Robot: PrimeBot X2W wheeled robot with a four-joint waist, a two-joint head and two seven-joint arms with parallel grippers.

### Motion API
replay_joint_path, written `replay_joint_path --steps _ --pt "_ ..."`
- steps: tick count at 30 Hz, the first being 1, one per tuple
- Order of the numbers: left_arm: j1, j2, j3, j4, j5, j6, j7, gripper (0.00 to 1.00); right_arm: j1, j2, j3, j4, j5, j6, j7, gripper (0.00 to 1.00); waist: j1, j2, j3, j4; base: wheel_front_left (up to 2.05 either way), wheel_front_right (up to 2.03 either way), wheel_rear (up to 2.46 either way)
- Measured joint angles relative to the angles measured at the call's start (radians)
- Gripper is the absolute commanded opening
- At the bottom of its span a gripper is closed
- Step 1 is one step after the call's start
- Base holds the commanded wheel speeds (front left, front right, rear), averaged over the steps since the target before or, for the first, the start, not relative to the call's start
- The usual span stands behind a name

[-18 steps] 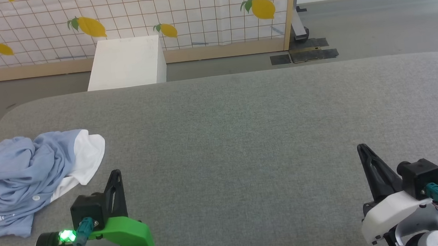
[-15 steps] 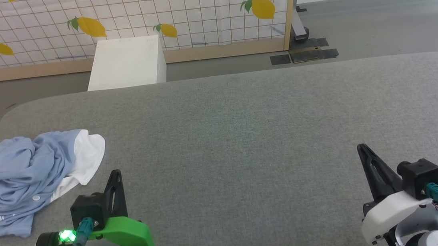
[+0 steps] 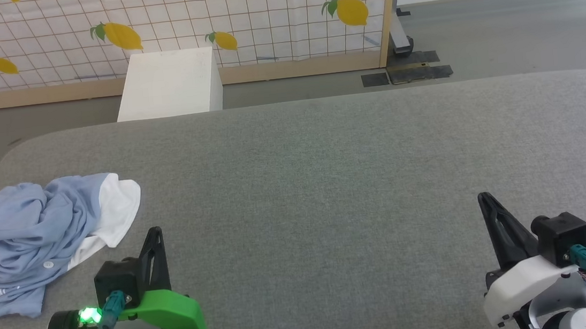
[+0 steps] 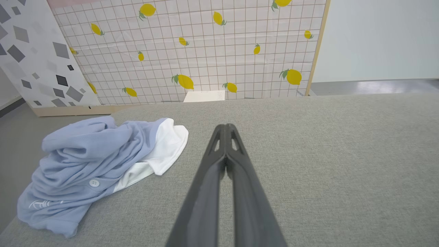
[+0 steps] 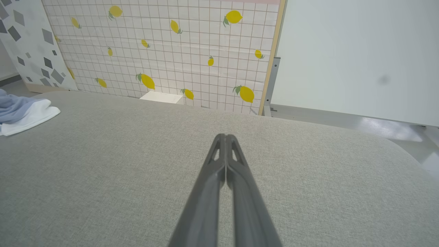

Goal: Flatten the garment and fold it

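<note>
Scene was lit brightly and evenly by diffuse light. Only a faint, soft shadow was cast beside the garment (image 4: 85, 161). Glare was picked up on the glossy floor (image 5: 387, 132). Grid lines on the lemon-print panel (image 4: 205, 44) were bowed by wide-angle distortion. Focus was held sharp throughout.
</note>
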Motion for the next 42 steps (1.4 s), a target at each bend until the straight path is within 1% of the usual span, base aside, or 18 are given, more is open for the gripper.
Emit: replay_joint_path --steps 1,2,14,23,33,42 --pt "0.0 0.0 0.0 0.0 0.0 0.0 0.0 0.0 0.0 0.0 0.0 0.0 0.0 0.0 0.0 0.0 0.0 0.0 0.0 0.0 0.0 0.0 0.0" --pt "0.0 0.0 0.0 0.0 0.0 0.0 0.0 1.0 0.0 0.0 0.0 0.0 0.0 0.0 0.0 1.0 0.0 0.0 0.0 0.0 0.0 0.0 0.0" --pt "-0.001 0.0 -0.015 0.008 -0.012 0.0 -0.006 1.0 0.001 0.0 -0.001 0.003 0.001 0.0 -0.005 1.0 0.0 0.0 0.0 0.002 0.0 0.0 0.0" --pt "-0.002 0.0 -0.031 0.023 -0.022 0.011 -0.026 1.0 0.001 0.0 -0.002 0.007 0.002 0.0 -0.021 1.0 0.0 0.0 0.001 0.025 0.0 0.0 0.0" --pt "-0.005 0.002 -0.043 0.037 -0.036 0.029 -0.046 1.0 0.001 0.0 -0.003 0.012 0.003 0.0 -0.04 1.0 0.0 0.0 0.004 0.076 0.0 0.0 0.0" --pt "-0.006 0.005 -0.05 0.046 -0.049 0.043 -0.064 1.0 0.001 0.0 0.0 0.016 0.003 0.0 -0.054 1.0 0.0 0.0 0.005 0.142 0.0 0.0 0.0"
